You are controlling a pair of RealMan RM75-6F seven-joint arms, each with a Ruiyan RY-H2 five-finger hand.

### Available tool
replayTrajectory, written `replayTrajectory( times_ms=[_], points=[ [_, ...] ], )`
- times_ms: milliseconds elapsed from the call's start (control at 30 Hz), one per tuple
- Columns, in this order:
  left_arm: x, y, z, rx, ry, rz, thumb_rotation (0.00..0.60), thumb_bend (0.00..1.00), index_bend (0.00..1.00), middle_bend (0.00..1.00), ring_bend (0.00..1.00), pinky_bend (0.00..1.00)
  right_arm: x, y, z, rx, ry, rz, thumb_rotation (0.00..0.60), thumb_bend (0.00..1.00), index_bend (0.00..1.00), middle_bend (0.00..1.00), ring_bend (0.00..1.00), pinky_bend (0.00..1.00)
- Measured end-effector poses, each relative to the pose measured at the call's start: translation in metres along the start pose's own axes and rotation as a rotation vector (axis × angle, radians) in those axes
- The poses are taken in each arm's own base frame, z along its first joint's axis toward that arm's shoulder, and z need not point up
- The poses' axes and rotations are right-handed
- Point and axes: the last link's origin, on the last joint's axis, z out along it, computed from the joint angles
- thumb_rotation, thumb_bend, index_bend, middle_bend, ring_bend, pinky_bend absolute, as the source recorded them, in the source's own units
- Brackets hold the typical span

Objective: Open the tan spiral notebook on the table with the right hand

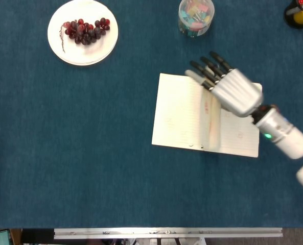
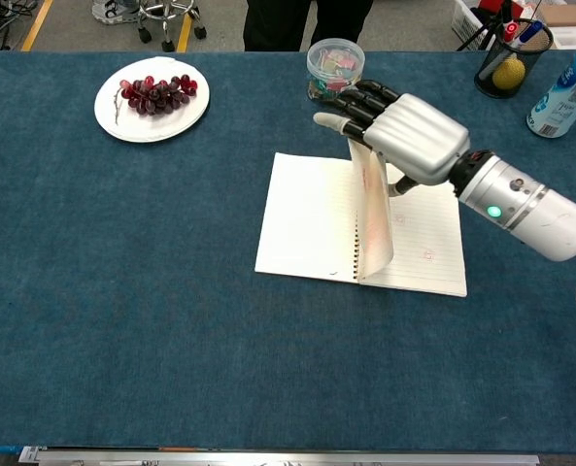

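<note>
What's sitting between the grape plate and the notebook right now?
Nothing: in the head view only bare blue cloth lies between the plate of grapes and the notebook. The right hand is over the notebook's far edge.
</note>
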Motion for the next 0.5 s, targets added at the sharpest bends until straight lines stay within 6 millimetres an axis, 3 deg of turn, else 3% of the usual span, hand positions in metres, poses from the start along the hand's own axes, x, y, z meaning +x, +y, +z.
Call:
replayTrajectory(
  times_ms=[267,500],
  points=[
    [0.000,-0.002,-0.001,0.007,-0.002,0.002,0.600,0.41,0.14,0.11,0.10,0.14,-0.007,-0.033,0.035,0.044,0.017,-0.029,0.600,0.00,0.00,0.00,0.00,0.00],
    [0.000,-0.003,-0.001,0.011,-0.004,0.005,0.600,0.41,0.14,0.11,0.10,0.14,-0.011,-0.051,0.051,0.072,0.016,-0.039,0.600,0.00,0.00,0.00,0.00,0.00]
  ],
)
